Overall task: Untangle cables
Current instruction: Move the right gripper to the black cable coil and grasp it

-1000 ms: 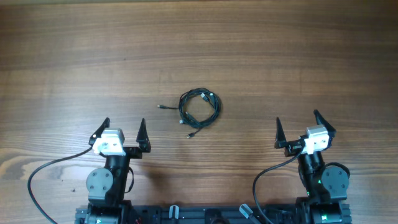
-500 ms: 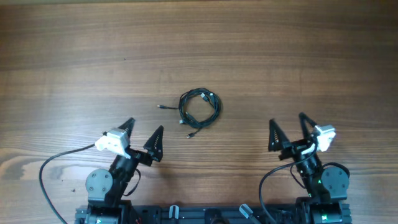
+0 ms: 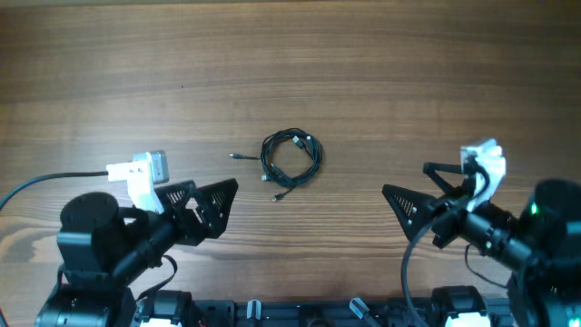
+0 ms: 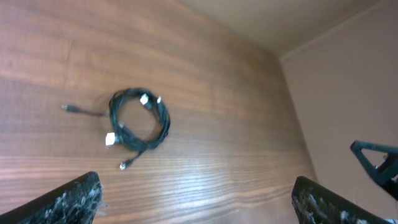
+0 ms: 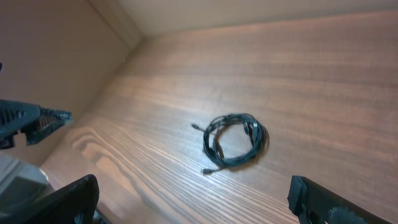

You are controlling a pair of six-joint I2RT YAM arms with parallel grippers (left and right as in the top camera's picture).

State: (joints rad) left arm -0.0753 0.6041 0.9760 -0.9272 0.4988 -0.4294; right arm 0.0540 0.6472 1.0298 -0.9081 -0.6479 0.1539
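Observation:
The cables (image 3: 317,162) lie as one small black coil in the middle of the wooden table (image 3: 436,82), with silvery plug ends poking out at the left and lower left. My left gripper (image 3: 216,184) hangs open to the lower left of the coil, apart from it, and points toward it. My right gripper (image 3: 404,178) hangs open further off at the lower right, also facing inward. The left wrist view shows the cables (image 4: 165,121) lying beyond the open left gripper (image 4: 194,180). The right wrist view shows the cables (image 5: 233,161) beyond the open right gripper (image 5: 194,182). Neither holds anything.
Thick black arm wires (image 3: 36,180) trail off the left arm and loop by the right arm base (image 3: 408,263). A pale wall (image 4: 348,93) rises beyond the table's far edge. The other arm's finger (image 4: 373,155) shows at the right edge of the left wrist view.
Both arms have risen and swung their grippers inward toward the coil, the wrists tilting over. Both grippers stayed open. The cables have not moved.

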